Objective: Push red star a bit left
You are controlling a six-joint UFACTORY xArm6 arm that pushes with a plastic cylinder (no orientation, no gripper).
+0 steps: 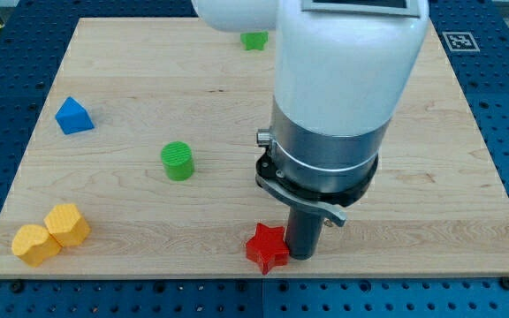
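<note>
My tip (300, 254) sits right at the 3 o'clock side of the red star (266, 247), touching it or almost. So I am lined up, but the push toward 9 o'clock looks like it is not finished. I have no gripper, only a rod. The red star is small, bright and chunky, lying near the table's (131, 79) 6 o'clock edge.

Big glossy white arm housing (343, 53) filled the frame, brushed silver collar beneath it, black clamp ring with metal tab, dark stubby rod (300, 231) below.
</note>
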